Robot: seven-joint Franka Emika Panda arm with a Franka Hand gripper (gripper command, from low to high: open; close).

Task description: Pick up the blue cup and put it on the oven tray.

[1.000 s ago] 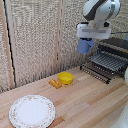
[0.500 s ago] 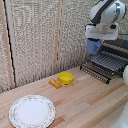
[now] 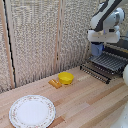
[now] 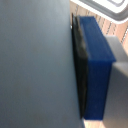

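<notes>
Scene with one white robot arm, one blue cup, one oven tray, one yellow bowl, one patterned plate and one small orange object, all over a light wooden table [image 3: 90, 100]. In the exterior view the arm stood at about 1 o'clock in the frame, its gripper [image 3: 97, 50] pointed downward. The blue cup [image 3: 97, 49] hung beneath the gripper, clear of the table and over the near end of the oven tray [image 3: 106, 64]; the fingers were clamped on it. The tray, a dark rack of parallel bars, lay at about 3 o'clock and jutted from a black oven at the frame's edge. The yellow bowl [image 3: 66, 77] rested near the centre of the table, with the orange object [image 3: 55, 83] just beside it at its 9 o'clock side. The white plate [image 3: 32, 111], round with a patterned rim, lay at about 7 o'clock, well apart from the bowl. A woven screen [image 3: 40, 35] formed the backdrop. The wrist view showed the cup [image 4: 95, 70] as a large blurred grey-blue surface close to the lens, beside a dark blue gripper finger; finer detail could not be told.
</notes>
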